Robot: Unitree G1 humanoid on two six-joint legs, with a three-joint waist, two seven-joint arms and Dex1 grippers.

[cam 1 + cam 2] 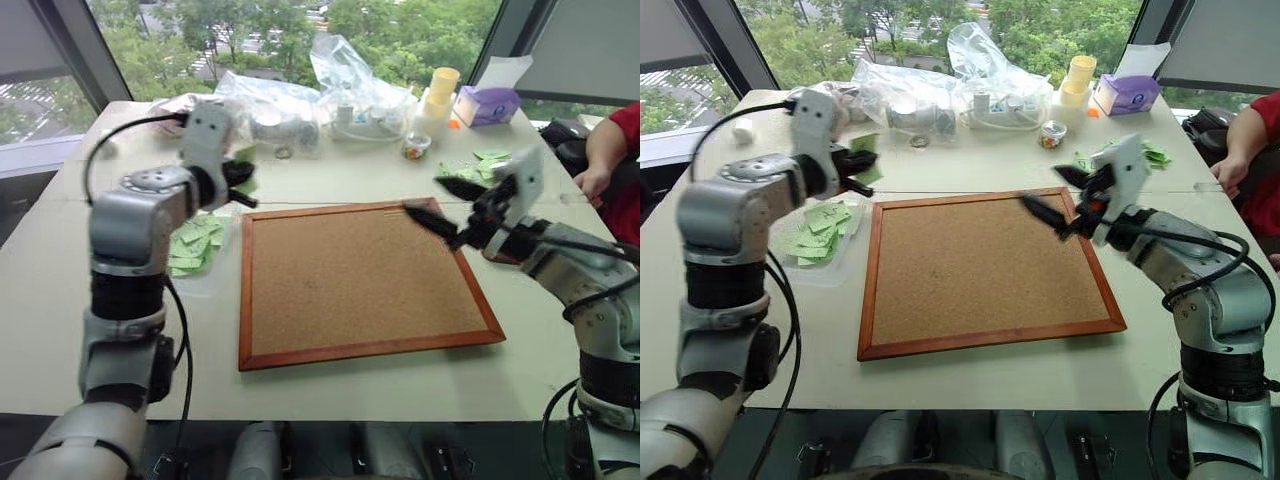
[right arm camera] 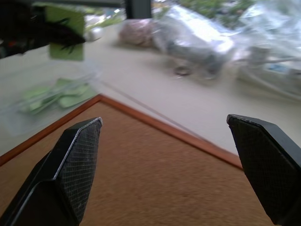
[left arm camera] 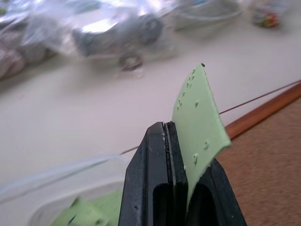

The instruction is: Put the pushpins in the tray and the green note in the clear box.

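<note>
I saw a pale table carrying a wood-framed corkboard under my right gripper. A clear box of green slips lay beside the board, below my left gripper. Beyond both sat clear bags, yellow cups, a purple tissue box and loose green slips.

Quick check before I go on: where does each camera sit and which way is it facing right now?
Left eye: on the head, looking forward and down at the corkboard; both arms show.
Right eye: beside it, same scene, same arms.
Left wrist: along the shut left gripper, which pinches the green note, toward the bags at the far edge.
Right wrist: along the open right gripper, over the corkboard toward the clear box.
Shared: both wrist views catch the green note and the corkboard's frame.
</note>
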